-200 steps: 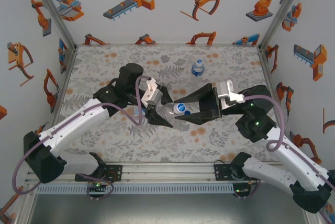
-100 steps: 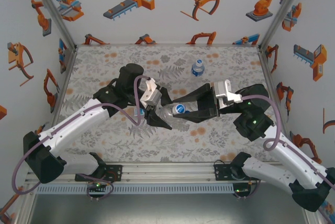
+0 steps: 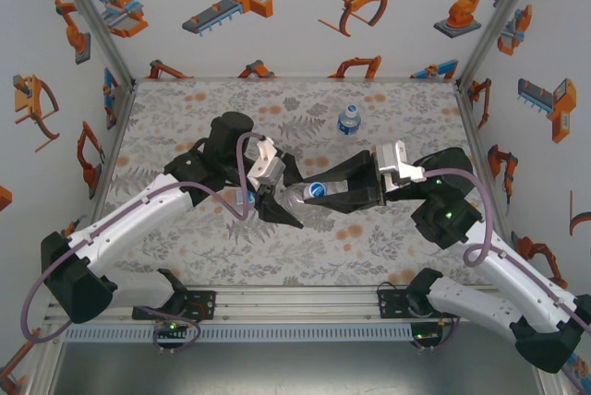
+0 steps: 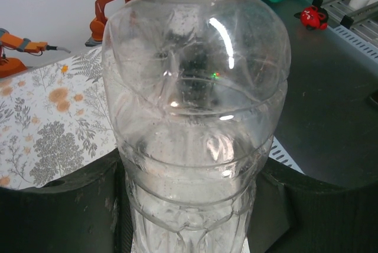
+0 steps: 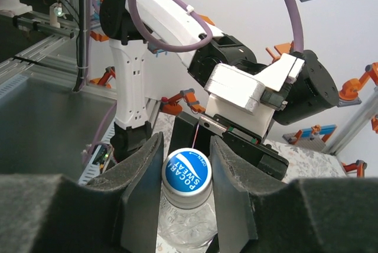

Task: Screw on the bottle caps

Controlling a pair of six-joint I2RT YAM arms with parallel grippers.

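both ends of a clear bottle [image 4: 195, 117] are gripped over the middle of the table [image 3: 185, 118]. the bottle is held roughly upright with its neck up.

the left pincer [image 3: 284, 197] reaches in from the left and is closed on the bottle's body. in its wrist view the black pads [image 4: 65, 206] press against the ribbed wall on both sides, and the dented shoulder of the bottle bulges above them.

the right pincer [image 3: 322, 192] comes in from the right edge and is drawn in to a narrow gap around the blue cap [image 5: 185, 171], which sits on the bottle's neck. in its wrist view the dark foam pads [image 5: 140, 176] touch the rim of the cap on either side. the white lettering on the cap's top faces the camera.

a second bottle [image 3: 348, 122], capped in blue, stands upright by itself near the far edge of the table. it is right of centre and well apart from both pincers.
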